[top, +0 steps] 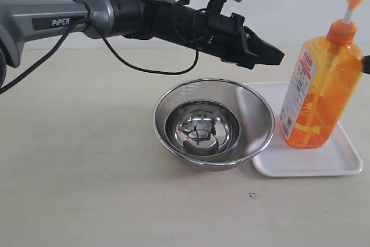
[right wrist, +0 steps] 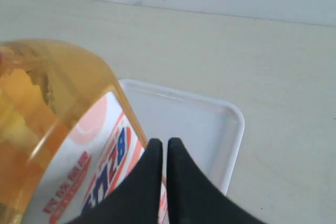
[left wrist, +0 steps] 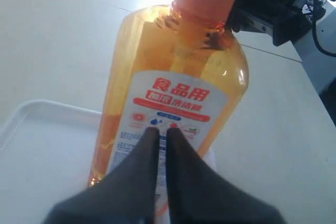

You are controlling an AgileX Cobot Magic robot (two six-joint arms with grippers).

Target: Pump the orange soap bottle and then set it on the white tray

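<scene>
Exterior view: mesh bowl (top: 173, 114) overlaps white tray (top: 312, 167) (bottle (top: 317, 93) aboard).

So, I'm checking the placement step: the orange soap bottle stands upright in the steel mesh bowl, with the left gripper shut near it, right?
Not quite: the exterior view shows the orange soap bottle standing upright on the white tray, beside the steel mesh bowl, not in it. The left gripper is indeed shut near it.
</scene>
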